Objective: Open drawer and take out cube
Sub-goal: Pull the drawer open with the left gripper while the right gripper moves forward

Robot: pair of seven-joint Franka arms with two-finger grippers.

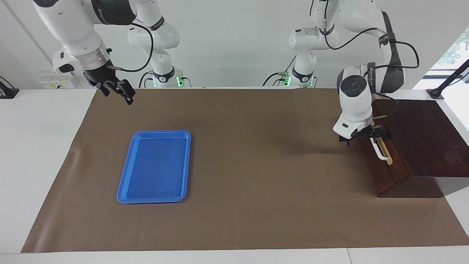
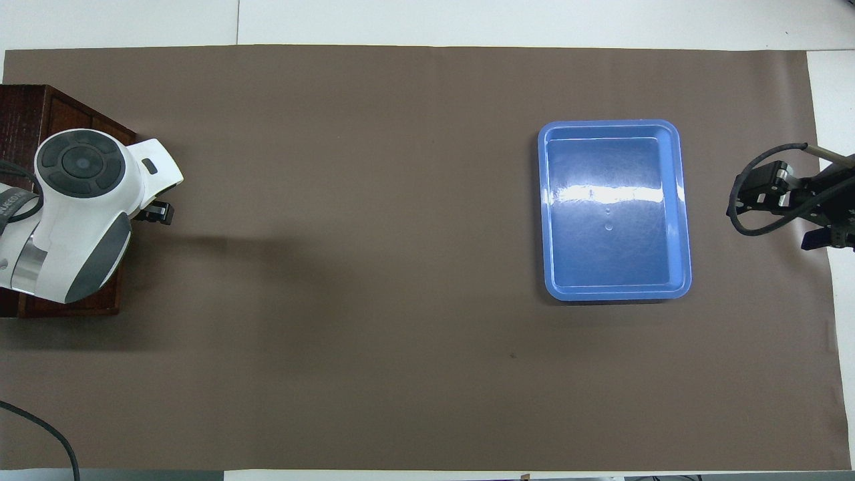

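Observation:
The drawer point(image 1: 383, 172) is closed in its dark wooden box point(image 1: 425, 135) at the left arm's end of the table. Its white bar handle point(image 1: 381, 152) runs along a tan strip on the front. My left gripper point(image 1: 372, 132) is at the end of the handle nearer to the robots. In the overhead view the left arm covers most of the box point(image 2: 40, 107), and only the gripper's tip point(image 2: 157, 214) shows in front of the drawer. The cube is hidden. My right gripper point(image 1: 118, 91) is open and empty, raised over the mat's edge at the right arm's end, where that arm waits point(image 2: 768, 194).
A flat blue tray point(image 1: 126, 172) lies empty on the brown mat point(image 1: 256, 176) toward the right arm's end; it also shows in the overhead view point(image 2: 542, 200). White table borders the mat point(image 1: 36, 165).

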